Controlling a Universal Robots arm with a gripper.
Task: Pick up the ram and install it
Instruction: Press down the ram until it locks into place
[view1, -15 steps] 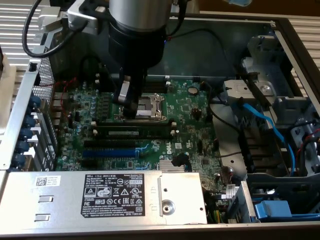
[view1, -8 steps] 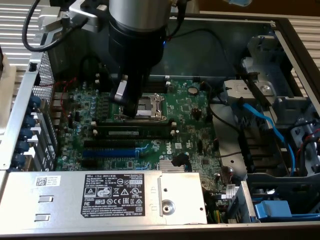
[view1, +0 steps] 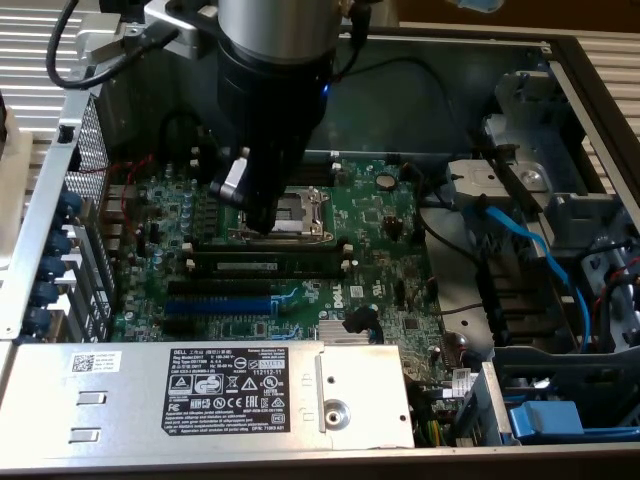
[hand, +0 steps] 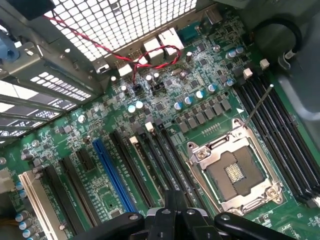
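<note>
The ram (view1: 268, 266) stands on edge in a slot just in front of the processor socket (view1: 283, 211) in the exterior view, its white label facing sideways, seated between the white end clips, so it looks placed in a memory slot rather than loose. The tool (view1: 262, 228) hangs low over the socket's near edge, just behind the stick, probably to reach or press it. The tool is narrow, closed on nothing. A blue slot (hand: 113, 175) runs beside the black ones on the motherboard (hand: 205, 55).

Open case (view1: 560, 60) top; arm (view1: 275, 90) hangs above CPU socket (view1: 295, 210)
</note>
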